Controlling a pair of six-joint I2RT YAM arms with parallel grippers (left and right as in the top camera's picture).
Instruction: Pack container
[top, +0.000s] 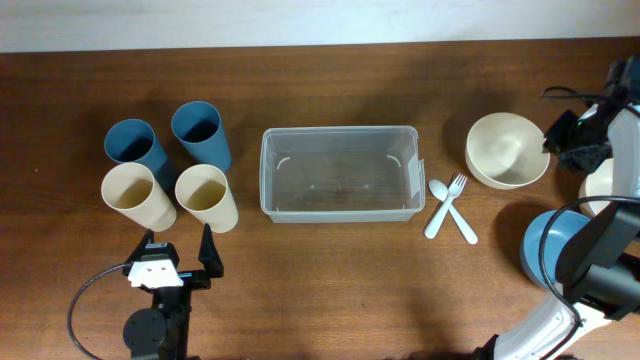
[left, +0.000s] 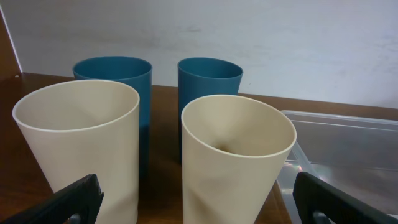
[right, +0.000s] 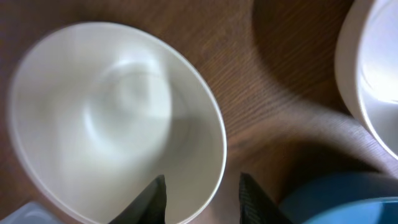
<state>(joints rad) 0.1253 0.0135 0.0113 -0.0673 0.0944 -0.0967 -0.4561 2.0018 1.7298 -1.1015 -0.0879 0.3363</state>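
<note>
Container (top: 340, 130): clear, see-through plastic bin, rectangular with rounded corners and a rim, at the middle of the table (top: 340, 300), nothing in it; its long axis runs left to right.
Right gripper (right: 202, 193): far right, fingers a little apart astride the rim of the cream bowl (top: 505, 150), 1 inside and 1 outside, not clamped.
Key relation: the container lies left of the right gripper, just past the bowl, so this arm is the better placed to carry the bowl across.
Left gripper (top: 178, 245): near left, fingers wide apart, holding nothing, facing 4 cups.
Cups: 2 blue cups (top: 200, 130) far, 2 cream cups (top: 205, 195) near; smooth, matte, tapered, upright, just left of the container.
Cutlery: cream fork (top: 455, 187) and spoon (top: 439, 189), crossed, just right of the container.
Blue bowl (top: 548, 245): near right, partly under the arm.
</note>
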